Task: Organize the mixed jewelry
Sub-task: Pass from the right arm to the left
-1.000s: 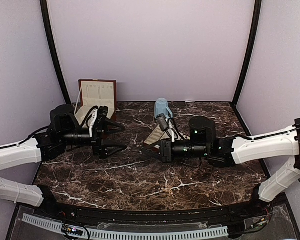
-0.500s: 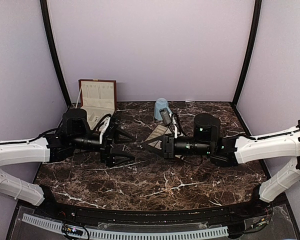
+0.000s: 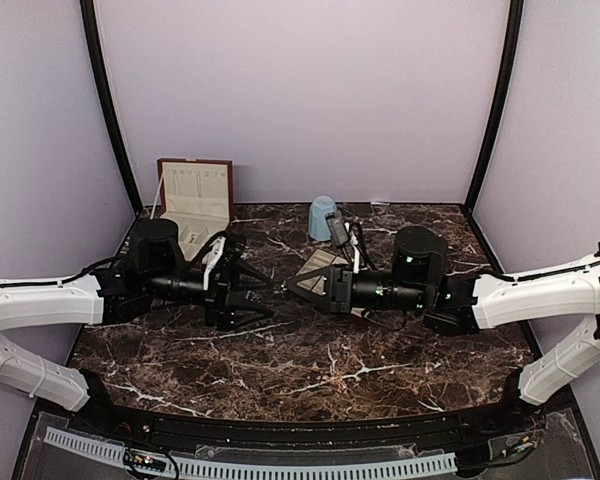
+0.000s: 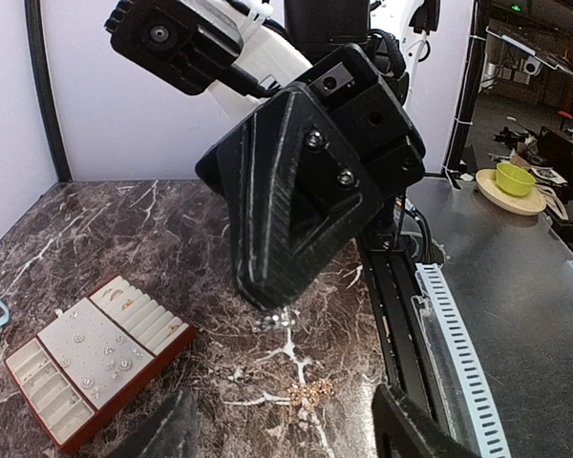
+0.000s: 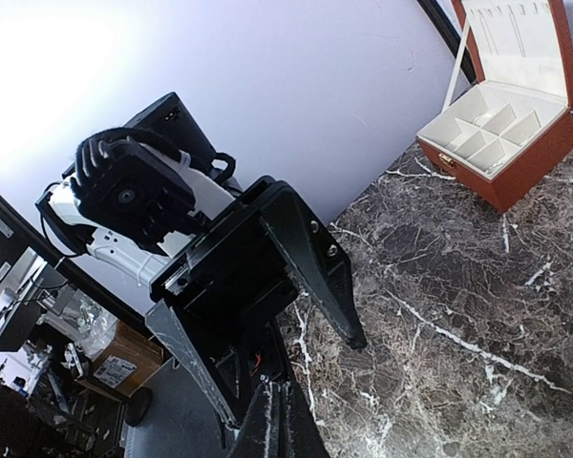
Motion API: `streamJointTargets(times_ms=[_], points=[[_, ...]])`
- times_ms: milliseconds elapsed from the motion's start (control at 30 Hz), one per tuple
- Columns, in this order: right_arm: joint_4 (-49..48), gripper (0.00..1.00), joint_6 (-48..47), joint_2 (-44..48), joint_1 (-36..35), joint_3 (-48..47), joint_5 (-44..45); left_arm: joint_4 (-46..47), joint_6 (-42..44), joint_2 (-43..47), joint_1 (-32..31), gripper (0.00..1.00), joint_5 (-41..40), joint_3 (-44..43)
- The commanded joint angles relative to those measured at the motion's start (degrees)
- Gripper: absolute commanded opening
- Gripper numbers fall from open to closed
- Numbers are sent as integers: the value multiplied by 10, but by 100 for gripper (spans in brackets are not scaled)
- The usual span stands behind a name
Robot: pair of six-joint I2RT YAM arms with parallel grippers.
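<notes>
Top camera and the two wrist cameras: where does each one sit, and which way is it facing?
Top external: above and behind the arm bases, looking down on the marble table; shows both arms, left end effector facing right end effector.
Left wrist: on the left arm, facing the right end effector; own fingers at the bottom edge.
Right wrist: on the right arm, facing the left end effector; own fingers at the bottom edge.
Shared: the wooden box shows in the top and right wrist views.
</notes>
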State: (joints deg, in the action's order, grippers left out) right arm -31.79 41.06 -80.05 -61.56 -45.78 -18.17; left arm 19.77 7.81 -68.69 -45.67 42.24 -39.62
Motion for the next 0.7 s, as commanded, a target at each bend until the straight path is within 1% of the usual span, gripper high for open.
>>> streamJointTargets(times_ms=[0, 333, 667], points=[[-44, 0, 11, -10, -8, 6, -1, -8, 32, 14, -10, 60, -20, 2], [-36, 0, 10, -12, -10, 5, 7, -21, 54, 20, -17, 49, -46, 4], [-11, 0, -1, -34, -19, -17, 11, -10, 42, 21, -18, 45, -41, 2]])
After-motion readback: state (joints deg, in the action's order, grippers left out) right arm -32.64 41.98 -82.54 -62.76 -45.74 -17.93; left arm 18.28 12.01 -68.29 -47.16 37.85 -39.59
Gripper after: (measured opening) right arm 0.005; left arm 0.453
